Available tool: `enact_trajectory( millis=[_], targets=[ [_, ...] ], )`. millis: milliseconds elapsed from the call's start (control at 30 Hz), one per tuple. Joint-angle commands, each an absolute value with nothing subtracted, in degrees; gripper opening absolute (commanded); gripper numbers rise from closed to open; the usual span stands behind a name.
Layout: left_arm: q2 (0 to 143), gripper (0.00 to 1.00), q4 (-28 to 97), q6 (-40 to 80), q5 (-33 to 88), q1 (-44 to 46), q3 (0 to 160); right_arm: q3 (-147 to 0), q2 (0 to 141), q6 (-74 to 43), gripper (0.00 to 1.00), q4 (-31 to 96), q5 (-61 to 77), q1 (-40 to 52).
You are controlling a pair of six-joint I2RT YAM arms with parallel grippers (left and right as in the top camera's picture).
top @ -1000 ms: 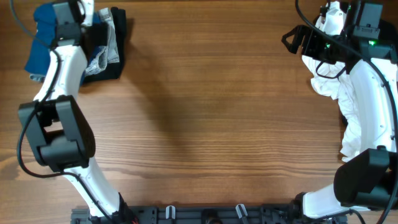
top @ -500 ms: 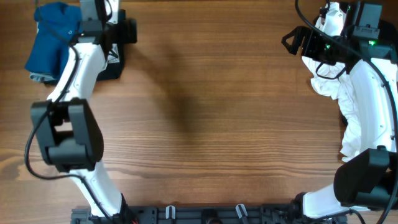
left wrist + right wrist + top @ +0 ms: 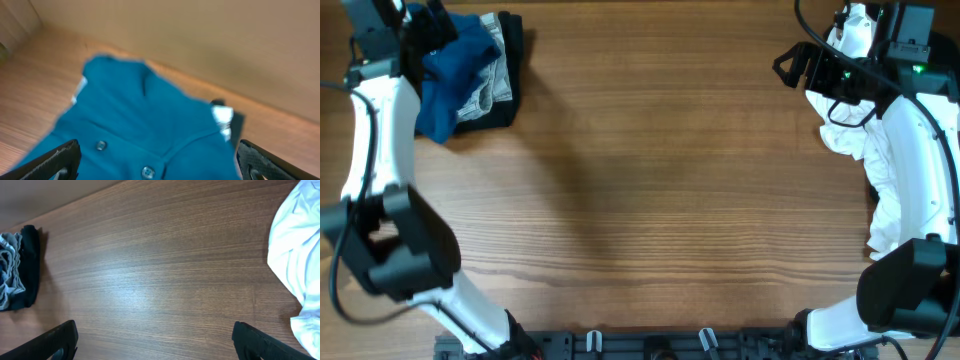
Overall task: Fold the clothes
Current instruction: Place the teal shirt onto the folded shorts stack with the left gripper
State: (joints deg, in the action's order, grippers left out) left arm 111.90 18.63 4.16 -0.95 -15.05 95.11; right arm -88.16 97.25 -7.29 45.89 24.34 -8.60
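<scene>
The deep-blue garment (image 3: 448,68) lies crumpled at the table's far left corner, partly over a pile of light denim shorts (image 3: 495,78) on a black cloth (image 3: 505,108). My left gripper (image 3: 435,22) hovers at the garment's far edge. In the left wrist view its jaws (image 3: 157,152) are wide open, with the blue button placket (image 3: 150,130) between and below them. The white garment (image 3: 880,150) lies bunched at the right edge under my right arm. My right gripper (image 3: 790,65) is open and empty over bare wood (image 3: 155,340). The white garment (image 3: 300,255) shows at its right.
The wooden table (image 3: 660,180) stretches between the two piles. The right wrist view shows the shorts (image 3: 9,272) and the black cloth (image 3: 31,262) at far left. A black rail (image 3: 650,345) runs along the near edge.
My left arm swung from the right side of the pile back to the far left corner. The blue garment shifted right and now lies partly over the pile. The right arm has not moved.
</scene>
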Motion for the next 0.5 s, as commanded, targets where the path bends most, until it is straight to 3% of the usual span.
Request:
enact_trajectory(
  millis=[0,267,467],
  targets=[
    [120.73,1.0,17.1,5.15,3.97,-13.96,94.83,-87.64,98.15,-7.66,1.0,45.69,23.92,-8.21],
    [135.2,1.0,15.94,4.75,4.64,-7.92,94.83,-87.64,98.15,-7.66,1.0,45.54,23.9,-8.21],
    [135.74,1.0,15.44,4.73,1.17,-4.19,94.85,-87.64,98.15,-7.51,1.0,45.5,23.9,-8.21]
  ],
)
